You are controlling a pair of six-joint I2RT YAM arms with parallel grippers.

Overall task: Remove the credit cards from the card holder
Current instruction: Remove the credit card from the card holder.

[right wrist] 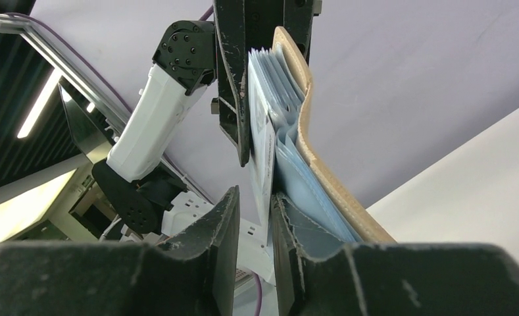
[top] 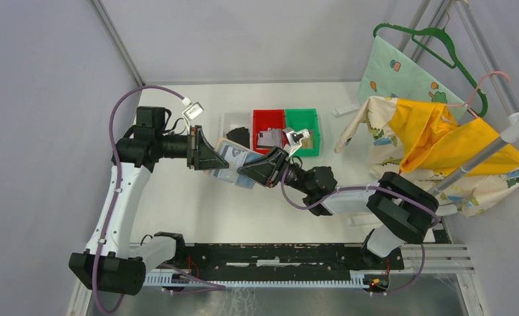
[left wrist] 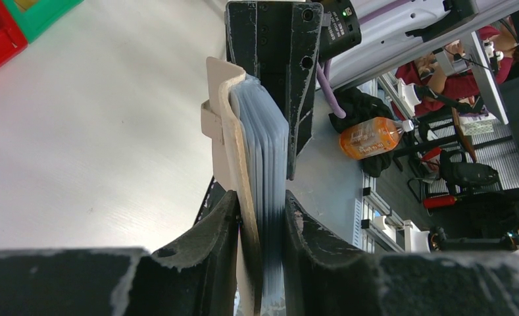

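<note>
The card holder (top: 232,158) hangs in the air between my two grippers, over the table's middle. My left gripper (top: 218,160) is shut on its beige cover (left wrist: 222,131) and the stack of clear sleeves (left wrist: 268,148). My right gripper (top: 242,170) meets it from the other side. In the right wrist view its jaws (right wrist: 255,196) stand narrowly apart around the edge of one pale sleeve (right wrist: 263,141), beside the beige cover (right wrist: 309,125). I can make out a card inside the sleeves. Grey cards (top: 268,138) lie in the red bin, a tan one (top: 307,137) in the green bin and a black one (top: 241,136) in the white bin.
The white bin (top: 229,122), red bin (top: 268,116) and green bin (top: 302,114) stand in a row just behind the grippers. A rack with yellow (top: 441,138) and patterned cloths and a green hanger (top: 434,36) fills the right side.
</note>
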